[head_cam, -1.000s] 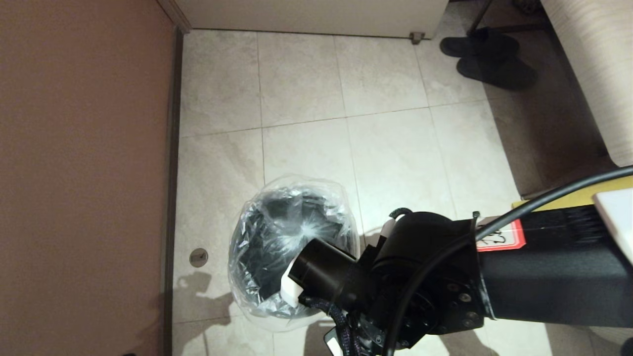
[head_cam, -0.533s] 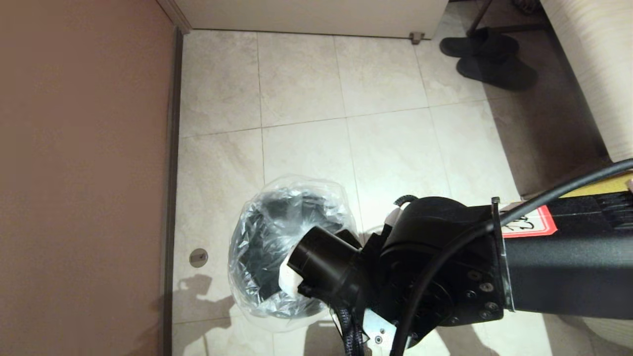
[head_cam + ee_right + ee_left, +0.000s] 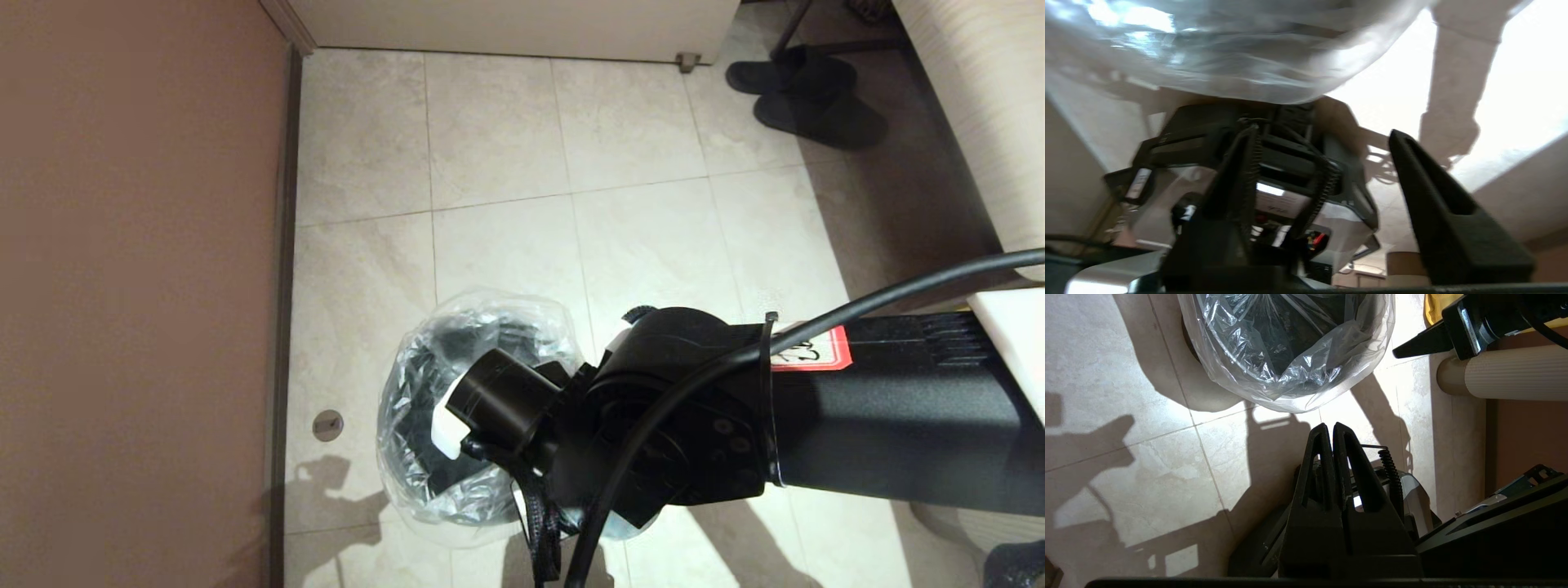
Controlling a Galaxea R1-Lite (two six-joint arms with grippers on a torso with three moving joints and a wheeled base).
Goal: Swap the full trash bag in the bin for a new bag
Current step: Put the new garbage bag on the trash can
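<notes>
Head view: the thin, clear, crinkly new bag is draped over the round black bin on the tiled floor. It is judged light, limp and slippery; its overhanging hem is best pinched. The right gripper is spread wide and empty beside it; the left gripper is closed on nothing.

Clear, glinting crinkled new bag over the black-insided bin; beige marbled floor tiles; reddish-brown wall; black slippers; black gripper fingers
</notes>
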